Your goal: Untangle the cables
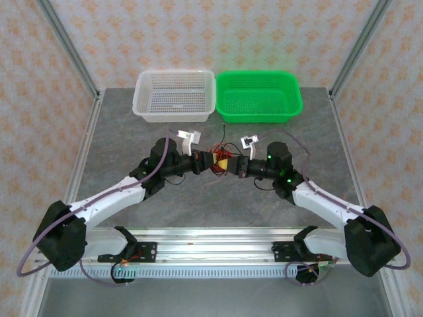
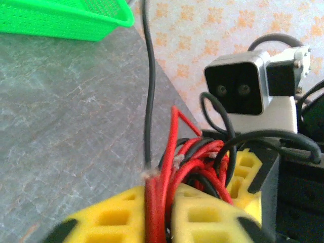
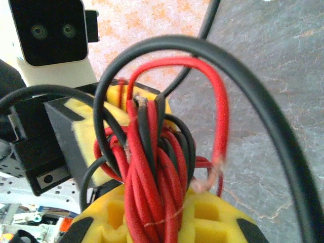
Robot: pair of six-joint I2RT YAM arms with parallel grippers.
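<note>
Many red and black cables (image 3: 152, 167), knotted together.
Right hand (image 3: 162, 218) clenched on them; left hand (image 2: 162, 212) seemingly grasping them too.

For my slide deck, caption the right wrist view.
Right tool shut on a twisted bundle of red and black cables above the grey table.

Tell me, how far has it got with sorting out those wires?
Done: nothing separated that I can see; the cables are one red and black knot. In hand: the left tool and right tool each pinch strands of that clump between yellow pads. Left: pulling every wire free; the white basket and green basket show no wires.
</note>
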